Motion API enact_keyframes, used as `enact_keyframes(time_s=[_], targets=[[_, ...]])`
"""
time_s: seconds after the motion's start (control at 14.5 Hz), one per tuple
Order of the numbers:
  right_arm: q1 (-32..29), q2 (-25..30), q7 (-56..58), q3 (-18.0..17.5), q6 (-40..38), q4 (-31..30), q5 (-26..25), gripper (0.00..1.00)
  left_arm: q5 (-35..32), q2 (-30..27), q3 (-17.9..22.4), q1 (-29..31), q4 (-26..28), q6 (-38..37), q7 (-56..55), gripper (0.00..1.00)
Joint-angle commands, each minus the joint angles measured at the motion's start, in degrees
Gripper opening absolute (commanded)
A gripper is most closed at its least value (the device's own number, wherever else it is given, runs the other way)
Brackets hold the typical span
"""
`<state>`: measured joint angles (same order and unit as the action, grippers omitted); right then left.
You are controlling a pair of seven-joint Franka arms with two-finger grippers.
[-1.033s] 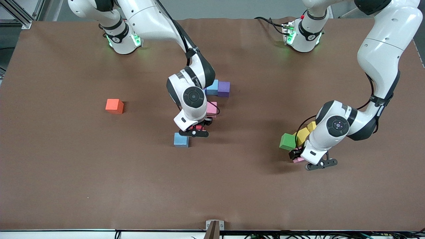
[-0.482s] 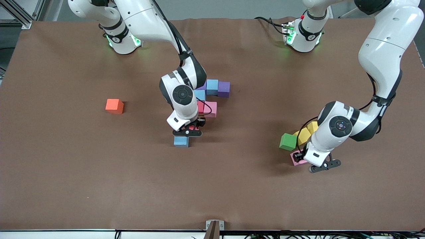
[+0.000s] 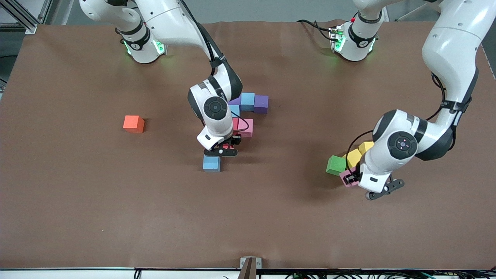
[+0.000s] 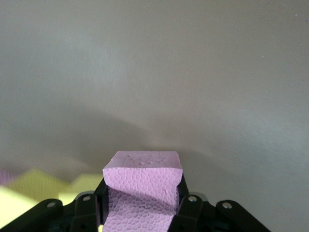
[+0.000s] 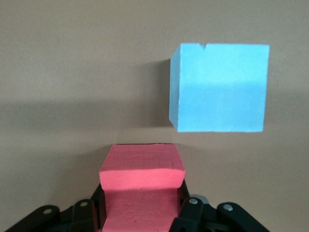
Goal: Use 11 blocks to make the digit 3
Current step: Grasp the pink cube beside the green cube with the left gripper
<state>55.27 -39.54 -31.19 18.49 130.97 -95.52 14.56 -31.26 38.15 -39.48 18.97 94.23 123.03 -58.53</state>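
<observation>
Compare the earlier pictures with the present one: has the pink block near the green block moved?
Yes. The pink block, gripped by the left gripper, has shifted up the front view toward the green block, which has stayed put.

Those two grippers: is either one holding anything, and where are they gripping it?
Both. The left gripper pinches a pink block by two opposite side faces; the right gripper pinches a red block likewise.

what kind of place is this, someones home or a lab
Most likely a robotics lab. Two white robot arms are bolted along one edge of a table covered in brown matting, cables trail off its edges, and small foam cubes, such as the orange cube, serve as practice objects.
</observation>
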Motion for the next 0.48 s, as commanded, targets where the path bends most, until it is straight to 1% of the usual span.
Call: enact_keyframes(time_s=[0.0, 0.14, 0.41], targets=[[0.89, 2.45, -1.06, -0.3, 0.95, -3.1, 0.65, 0.04, 0.85, -1.41, -2.35, -0.34, 1.31, -2.45, -13.31, 0.44], [1.68, 2.45, -1.24, -0.3, 0.87, -3.1, 2.75, 0.04, 0.85, -1.41, -4.54, -0.34, 2.62, -2.62, -26.31, 0.44], [2.21, 2.36, -1.33, -0.3, 0.87, -3.1, 3.02, 0.04, 0.5, -1.41, -7.45, -0.34, 4.47, -2.62, -51.79, 0.44]])
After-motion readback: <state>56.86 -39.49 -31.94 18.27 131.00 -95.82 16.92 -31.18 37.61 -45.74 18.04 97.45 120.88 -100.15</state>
